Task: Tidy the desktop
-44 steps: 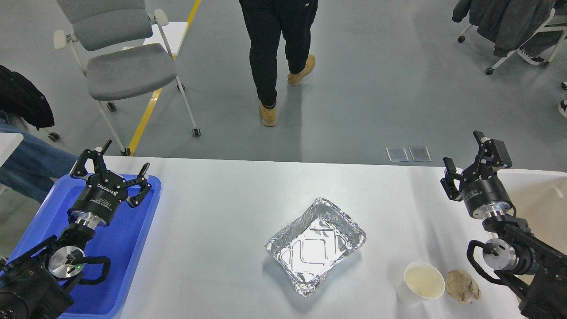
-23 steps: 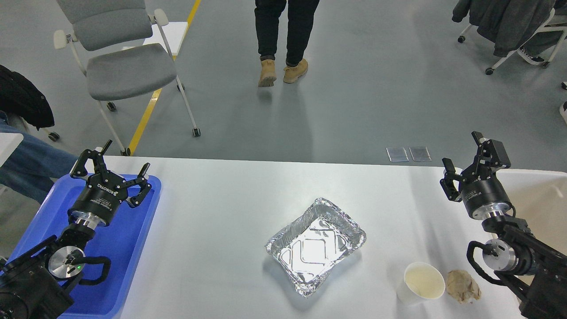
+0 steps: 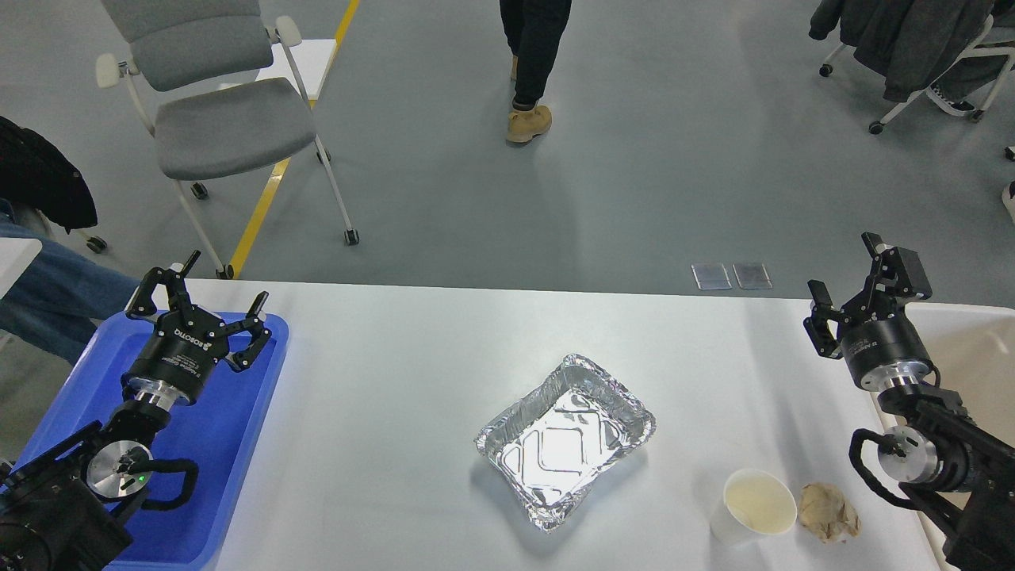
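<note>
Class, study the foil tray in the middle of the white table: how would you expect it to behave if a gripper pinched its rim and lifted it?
The foil tray looks thin, with a crinkled rim, so a pinch would probably dent it. It appears empty, so it is likely very light and may slide on the smooth desktop if pushed. Its shiny surface could be slippery.

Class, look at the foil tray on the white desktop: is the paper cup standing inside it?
No: the paper cup stands on the desktop, right of the foil tray.
</note>
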`<control>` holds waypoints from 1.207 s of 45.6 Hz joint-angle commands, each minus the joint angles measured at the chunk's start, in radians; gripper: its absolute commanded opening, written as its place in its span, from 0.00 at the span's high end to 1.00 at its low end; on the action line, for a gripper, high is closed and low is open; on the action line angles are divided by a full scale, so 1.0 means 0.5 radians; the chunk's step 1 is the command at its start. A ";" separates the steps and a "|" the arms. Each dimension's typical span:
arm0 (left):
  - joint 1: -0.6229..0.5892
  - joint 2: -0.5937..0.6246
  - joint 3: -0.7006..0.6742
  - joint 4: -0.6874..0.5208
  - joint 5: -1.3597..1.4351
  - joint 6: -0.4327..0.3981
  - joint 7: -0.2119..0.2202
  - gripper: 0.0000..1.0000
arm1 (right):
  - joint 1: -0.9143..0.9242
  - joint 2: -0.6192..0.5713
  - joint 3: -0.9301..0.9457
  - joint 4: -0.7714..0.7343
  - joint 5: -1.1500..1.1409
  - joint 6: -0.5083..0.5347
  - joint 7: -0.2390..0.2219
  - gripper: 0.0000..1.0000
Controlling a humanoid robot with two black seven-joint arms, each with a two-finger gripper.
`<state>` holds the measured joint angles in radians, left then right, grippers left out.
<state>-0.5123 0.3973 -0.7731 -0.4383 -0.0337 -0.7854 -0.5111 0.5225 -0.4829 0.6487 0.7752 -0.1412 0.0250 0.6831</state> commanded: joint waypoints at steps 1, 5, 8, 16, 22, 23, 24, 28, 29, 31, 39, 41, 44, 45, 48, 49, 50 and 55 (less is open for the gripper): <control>0.000 0.003 0.000 0.002 0.000 0.000 0.001 0.01 | -0.020 -0.034 0.009 -0.004 0.000 -0.001 0.002 0.00; 0.000 0.000 0.000 0.002 0.000 0.000 0.001 0.01 | -0.023 -0.047 -0.018 -0.004 -0.003 0.002 0.002 0.00; 0.000 0.000 0.000 -0.001 0.000 0.000 -0.002 0.01 | -0.023 -0.053 -0.024 -0.004 -0.003 0.002 0.002 0.00; 0.000 0.003 0.000 0.002 0.000 0.000 0.001 0.01 | -0.026 -0.056 -0.021 -0.004 -0.003 0.002 0.011 0.00; 0.000 0.003 0.000 -0.001 0.000 0.000 0.001 0.01 | -0.033 -0.071 -0.024 -0.001 -0.003 0.002 0.045 0.00; 0.000 0.000 0.000 -0.001 0.000 0.000 0.001 0.01 | -0.033 -0.080 -0.024 -0.001 -0.003 0.002 0.048 0.00; 0.000 0.000 0.000 -0.001 0.000 0.000 0.001 0.01 | -0.036 -0.096 -0.027 0.005 -0.003 0.002 0.051 0.00; 0.000 0.000 0.000 -0.001 0.000 0.000 0.001 0.01 | -0.039 -0.160 -0.033 0.008 0.003 -0.001 0.051 0.00; 0.000 0.000 0.000 0.002 0.000 0.000 0.001 0.01 | -0.042 -0.169 -0.033 0.008 0.003 -0.001 0.051 0.00; 0.000 0.003 0.000 -0.001 0.000 0.000 0.001 0.01 | -0.045 -0.185 -0.033 0.008 0.003 -0.001 0.051 0.00; 0.000 0.003 0.000 0.002 0.000 0.000 0.001 0.01 | -0.054 -0.323 -0.085 0.036 0.025 0.030 0.048 0.00; 0.000 0.000 0.000 -0.001 0.000 0.000 0.001 0.01 | -0.033 -0.375 -0.153 0.042 0.037 0.057 0.048 0.00; 0.000 0.000 0.000 0.002 0.000 0.000 0.001 0.01 | -0.005 -0.485 -0.248 0.075 0.040 0.076 0.048 0.00; 0.000 0.000 0.000 -0.001 0.000 0.000 0.001 0.01 | 0.001 -0.528 -0.276 0.088 0.040 0.076 0.048 0.00; 0.000 0.003 0.000 0.002 0.000 0.000 0.001 0.01 | 0.026 -0.651 -0.361 0.137 0.040 0.073 0.045 0.00; 0.000 0.000 0.000 -0.001 0.000 0.000 0.001 0.01 | 0.035 -0.694 -0.392 0.149 0.040 0.073 0.045 0.00; 0.000 0.000 0.000 0.002 0.000 0.000 0.001 0.01 | 0.047 -0.727 -0.423 0.152 0.040 0.073 0.045 0.00; 0.000 0.003 0.000 -0.001 0.000 0.000 -0.002 0.01 | 0.148 -0.918 -0.607 0.171 0.028 0.091 0.039 0.00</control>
<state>-0.5123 0.3978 -0.7732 -0.4380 -0.0338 -0.7854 -0.5109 0.5311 -0.7580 0.5004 0.8246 -0.1252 0.0542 0.7063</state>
